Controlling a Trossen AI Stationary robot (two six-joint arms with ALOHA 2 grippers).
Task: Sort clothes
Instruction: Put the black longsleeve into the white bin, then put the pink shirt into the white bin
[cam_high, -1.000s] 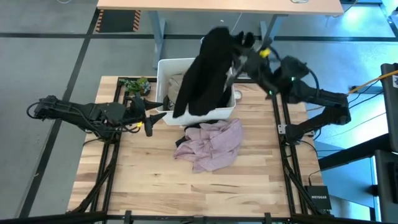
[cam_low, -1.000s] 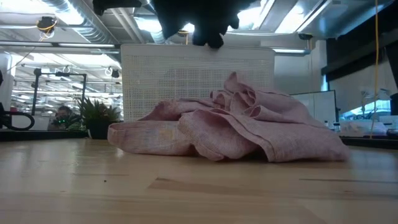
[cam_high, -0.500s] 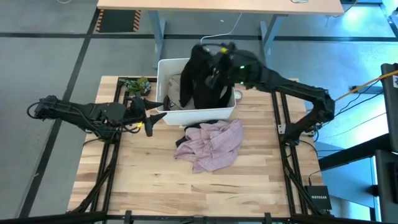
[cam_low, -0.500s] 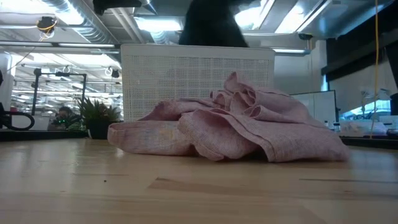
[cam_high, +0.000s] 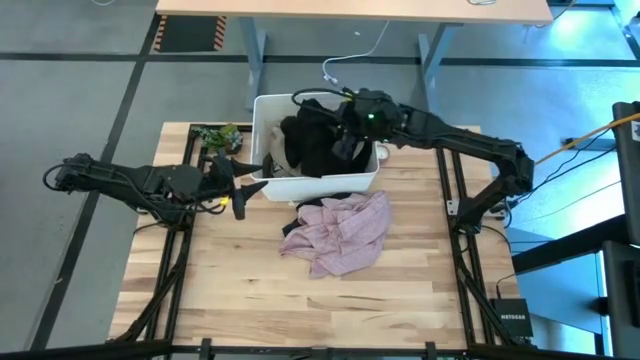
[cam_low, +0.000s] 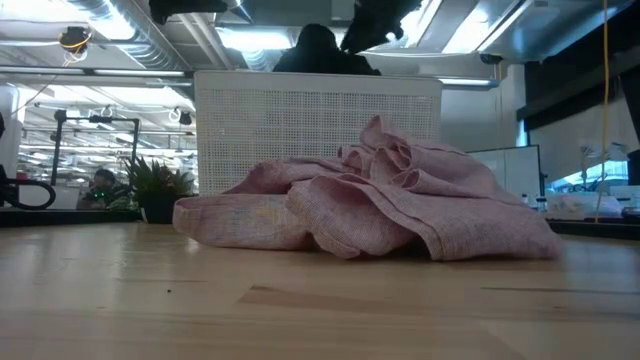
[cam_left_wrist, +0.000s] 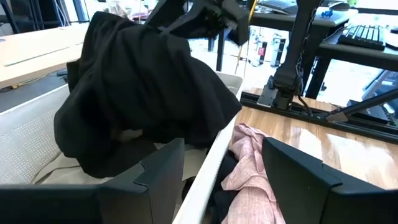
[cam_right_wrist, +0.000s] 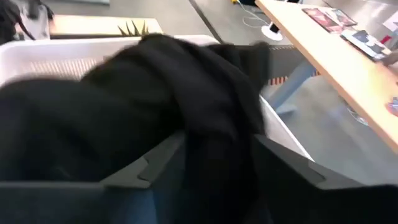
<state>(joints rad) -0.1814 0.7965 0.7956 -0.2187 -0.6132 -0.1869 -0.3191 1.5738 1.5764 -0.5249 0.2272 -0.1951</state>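
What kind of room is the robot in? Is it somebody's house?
Probably not a house. It looks like a lab or workshop: bare pipes and strip lights on the ceiling, desks with a keyboard, and a network box by the wooden table.

The wooden worktop (cam_high: 240, 290) carries a white plastic bin (cam_high: 318, 184) under the right hand (cam_high: 345, 125), a crumpled pale pink garment (cam_high: 345, 232) just nearer, touching it, and a small potted plant (cam_high: 216, 136) beyond the left hand (cam_high: 240, 180).
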